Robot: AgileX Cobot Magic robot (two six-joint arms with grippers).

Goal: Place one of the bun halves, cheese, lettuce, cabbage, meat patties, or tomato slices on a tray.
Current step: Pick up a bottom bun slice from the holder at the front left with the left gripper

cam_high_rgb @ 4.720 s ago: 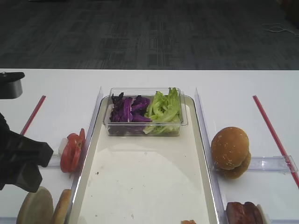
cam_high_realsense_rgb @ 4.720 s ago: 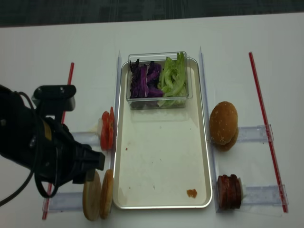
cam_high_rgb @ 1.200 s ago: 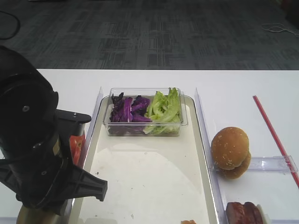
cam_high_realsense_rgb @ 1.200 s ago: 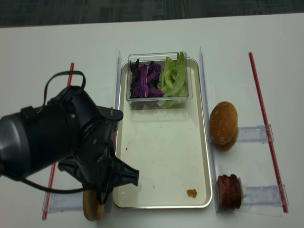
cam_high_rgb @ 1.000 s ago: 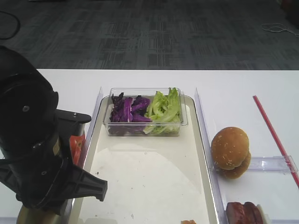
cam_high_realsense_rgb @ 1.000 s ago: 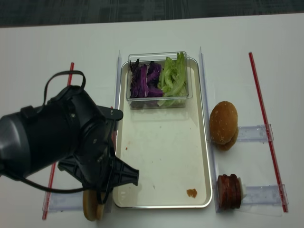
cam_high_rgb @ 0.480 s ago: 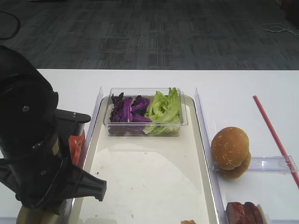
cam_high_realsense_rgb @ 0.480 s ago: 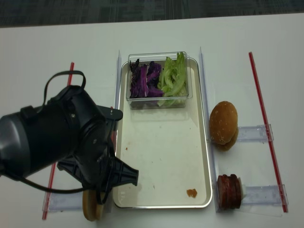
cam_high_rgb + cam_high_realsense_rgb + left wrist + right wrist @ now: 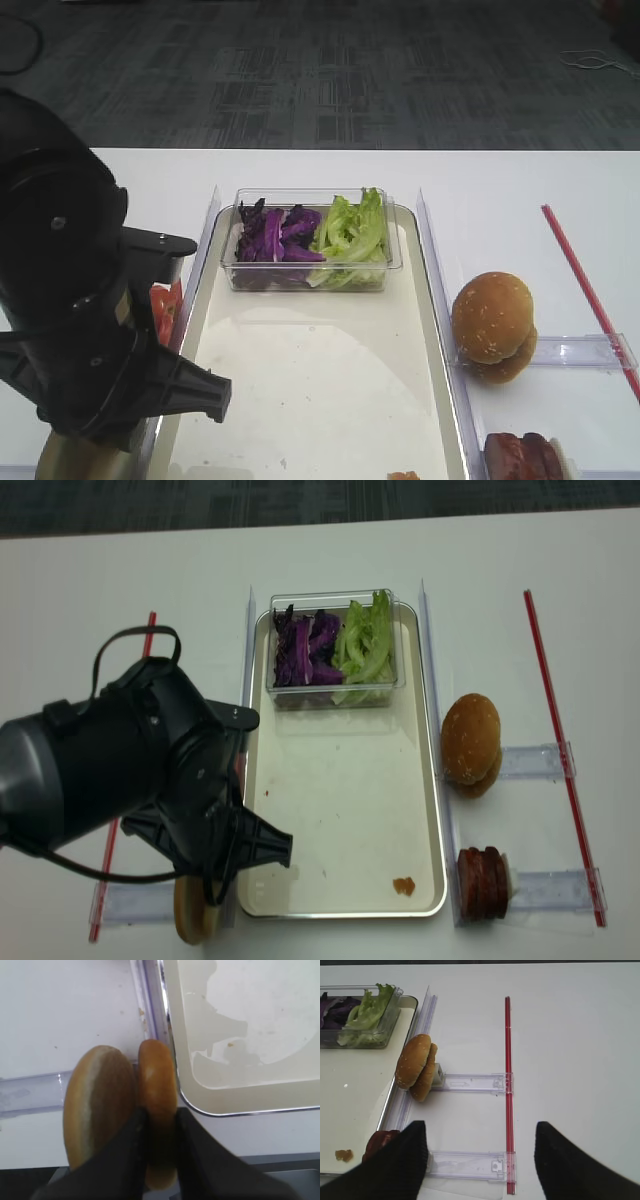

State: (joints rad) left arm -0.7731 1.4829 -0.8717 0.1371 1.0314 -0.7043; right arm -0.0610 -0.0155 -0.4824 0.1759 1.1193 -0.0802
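Note:
Two bun halves stand on edge beside the tray's [image 9: 240, 1090] near left corner. My left gripper [image 9: 159, 1130] is shut on the bun half [image 9: 156, 1080] nearer the tray; the other bun half [image 9: 97, 1105] leans against its outer finger. From above, the left arm [image 9: 140, 780] hides the gripper, and only a bun edge [image 9: 190, 920] shows. A clear tub on the tray [image 9: 340, 810] holds cabbage [image 9: 305, 645] and lettuce [image 9: 365, 640]. Tomato slices [image 9: 163, 305] peek out by the arm. Meat patties [image 9: 483, 883] stand right of the tray. My right gripper [image 9: 480, 1160] is open over bare table. Cheese is out of view.
Sesame bun tops [image 9: 470, 742] lean in a clear holder [image 9: 470, 1082] right of the tray. Red strips [image 9: 560, 750] run along the table's outer sides. A small orange crumb [image 9: 403, 886] lies on the tray's near right part.
The left arm came down a little from close by and now sits over the bun halves. In the last second it has only shifted slightly upward. Nothing else moved.

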